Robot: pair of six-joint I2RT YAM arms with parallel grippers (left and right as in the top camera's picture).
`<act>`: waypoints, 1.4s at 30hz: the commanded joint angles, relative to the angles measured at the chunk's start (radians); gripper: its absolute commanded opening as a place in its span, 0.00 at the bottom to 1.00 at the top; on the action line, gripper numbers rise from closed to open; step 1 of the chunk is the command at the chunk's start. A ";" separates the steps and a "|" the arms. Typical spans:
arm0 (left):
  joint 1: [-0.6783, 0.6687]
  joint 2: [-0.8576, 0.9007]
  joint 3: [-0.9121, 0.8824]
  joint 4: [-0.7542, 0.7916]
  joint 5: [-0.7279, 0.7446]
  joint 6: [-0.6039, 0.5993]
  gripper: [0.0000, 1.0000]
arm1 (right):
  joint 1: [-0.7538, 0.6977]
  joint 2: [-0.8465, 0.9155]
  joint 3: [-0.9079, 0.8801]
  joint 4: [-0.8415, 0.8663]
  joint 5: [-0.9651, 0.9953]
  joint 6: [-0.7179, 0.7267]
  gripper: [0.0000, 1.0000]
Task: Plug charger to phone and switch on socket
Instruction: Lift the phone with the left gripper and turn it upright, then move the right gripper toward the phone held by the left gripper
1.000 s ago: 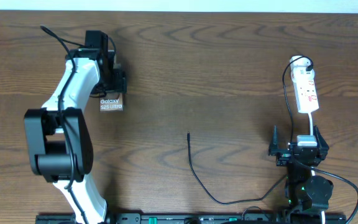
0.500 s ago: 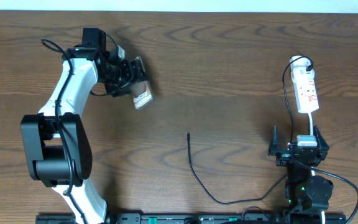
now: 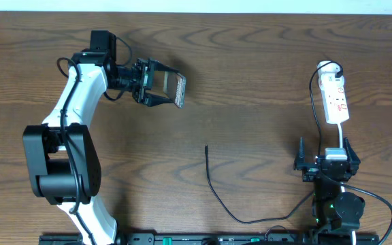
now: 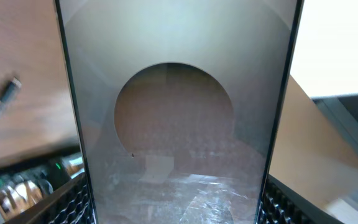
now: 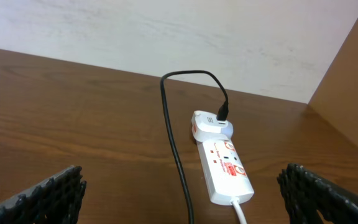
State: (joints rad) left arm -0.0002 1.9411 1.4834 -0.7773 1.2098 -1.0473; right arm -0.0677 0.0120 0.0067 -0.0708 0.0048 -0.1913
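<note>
My left gripper (image 3: 163,86) is shut on the phone (image 3: 179,92) and holds it off the table, turned on edge, left of centre at the back. The left wrist view is filled by the phone's glossy face (image 4: 173,124), clamped between both black fingers (image 4: 73,202); my left gripper (image 4: 176,202) sits at its lower end. The charger (image 3: 213,184), a thin black cable, lies loose mid-table, and its tip (image 3: 206,147) is free. The white socket (image 3: 336,99) lies at the far right. Just in front of it my right gripper (image 3: 325,162) stands open and empty. The right wrist view shows the socket (image 5: 225,165) ahead of my right gripper (image 5: 182,190).
A white adapter (image 5: 211,123) sits in the far end of the socket with the black cable (image 5: 171,143) running from it toward me. The socket's white cord (image 5: 240,211) leaves its near end. The charger tip (image 4: 6,93) shows blurred beside the phone.
My left arm has lifted the phone from the table and swung it rightward, turning it from flat to on edge. The right arm, charger and socket have not moved.
</note>
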 commanded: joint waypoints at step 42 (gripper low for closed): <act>0.022 -0.041 0.014 0.061 0.018 0.016 0.08 | 0.010 0.001 0.104 0.015 -0.204 0.584 0.99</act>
State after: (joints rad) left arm 0.0181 1.9411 1.4834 -0.7200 1.2736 -1.0737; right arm -0.0677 0.0124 0.0162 -0.0406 -0.1585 0.2581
